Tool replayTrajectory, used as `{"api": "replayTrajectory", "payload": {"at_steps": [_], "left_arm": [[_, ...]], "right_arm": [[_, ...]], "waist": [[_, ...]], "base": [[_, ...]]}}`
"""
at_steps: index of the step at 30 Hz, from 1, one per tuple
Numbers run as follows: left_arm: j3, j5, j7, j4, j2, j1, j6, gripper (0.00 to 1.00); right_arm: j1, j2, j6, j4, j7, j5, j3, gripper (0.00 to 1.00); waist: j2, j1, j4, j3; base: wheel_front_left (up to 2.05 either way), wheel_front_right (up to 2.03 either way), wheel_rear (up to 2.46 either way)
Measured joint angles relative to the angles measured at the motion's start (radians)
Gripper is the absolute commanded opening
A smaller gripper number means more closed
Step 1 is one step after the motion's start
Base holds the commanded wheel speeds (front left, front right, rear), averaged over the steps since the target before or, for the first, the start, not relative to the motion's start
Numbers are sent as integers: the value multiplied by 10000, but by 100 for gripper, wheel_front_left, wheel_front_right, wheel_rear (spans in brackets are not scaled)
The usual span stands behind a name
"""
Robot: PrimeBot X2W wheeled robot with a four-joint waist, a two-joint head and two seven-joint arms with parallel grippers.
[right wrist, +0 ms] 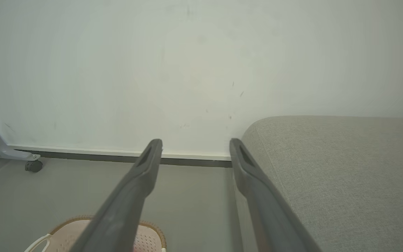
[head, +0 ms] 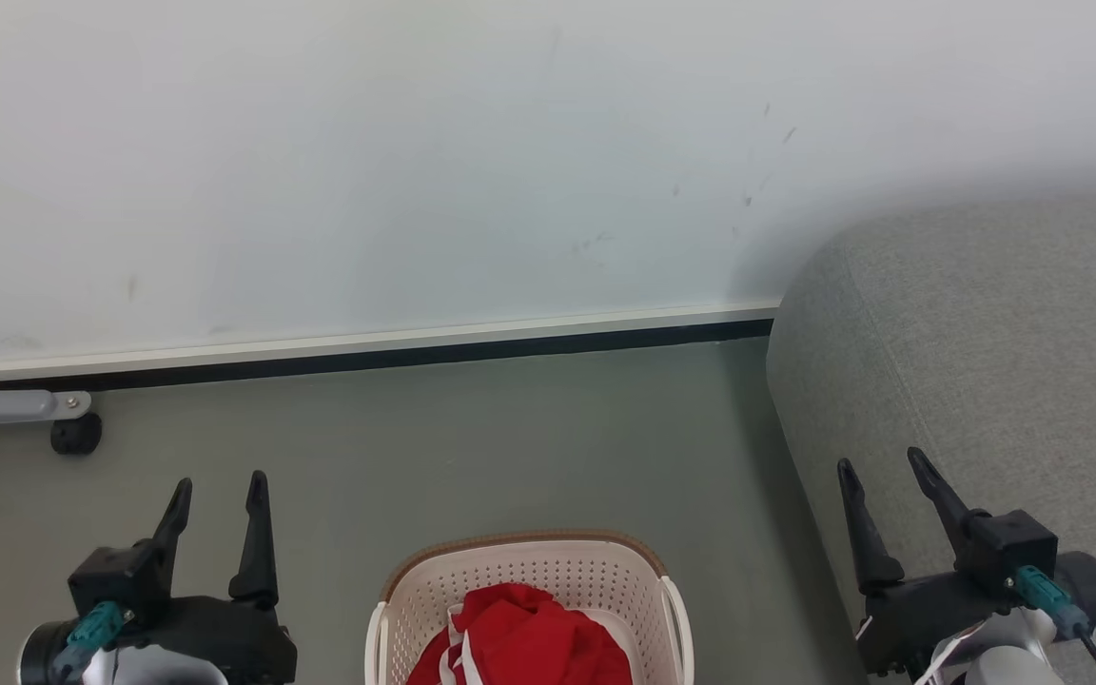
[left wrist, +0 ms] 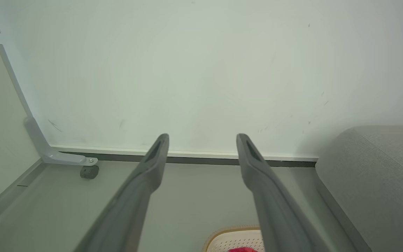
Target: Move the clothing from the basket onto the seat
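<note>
L end effector (head: 221, 479) spread | R end effector (head: 880, 459) spread | basket (head: 548, 574), clothing (head: 529, 637) cut off btm

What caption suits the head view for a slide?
Left claw and right claw, both open, flank a basket of red clothing beside the seat.

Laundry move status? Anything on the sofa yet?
Done: nothing; no garment lies on the visible part of the seat. In hand: nothing; the left hand and right hand are both open, flanking the basket. Left: everything, since the clothing lies in the basket, to be grasped and moved to the seat.
</note>
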State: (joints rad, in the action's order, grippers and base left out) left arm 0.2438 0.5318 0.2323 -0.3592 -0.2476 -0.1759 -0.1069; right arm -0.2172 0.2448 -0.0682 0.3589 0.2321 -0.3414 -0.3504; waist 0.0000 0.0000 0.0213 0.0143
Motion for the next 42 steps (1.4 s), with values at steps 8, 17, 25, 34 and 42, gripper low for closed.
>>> {"api": "replayTrajectory", "payload": {"at_steps": [8, 17, 25, 34, 42], "left_arm": [[159, -491, 115, -69, -29, 14, -88, 100], [142, -485, 69, -84, 2, 57, -146, 100], [132, -485, 58, -81, 10, 178, -161, 100], [84, -495, 54, 157, 15, 207, -161, 100], [71, -587, -17, 510, 23, 116, -163, 100]], "right_arm": [[-12, 79, -35, 63, 171, 508, -190, 100], [-37, -2, -31, 121, 171, 502, -140, 100], [-40, -67, -25, 142, 171, 500, -146, 100], [-43, -104, -25, -71, 173, 485, -63, 100], [-391, -111, -25, -583, 173, 430, 117, 100]], "waist": [[0, 0, 3, 9], [0, 0, -20, -14], [0, 0, -24, -37], [0, 0, -18, -256], [0, 0, 44, -854]], "base": [[0, 0, 0], [0, 0, 0], [0, 0, 0], [0, 0, 0], [0, 0, 0]]}}
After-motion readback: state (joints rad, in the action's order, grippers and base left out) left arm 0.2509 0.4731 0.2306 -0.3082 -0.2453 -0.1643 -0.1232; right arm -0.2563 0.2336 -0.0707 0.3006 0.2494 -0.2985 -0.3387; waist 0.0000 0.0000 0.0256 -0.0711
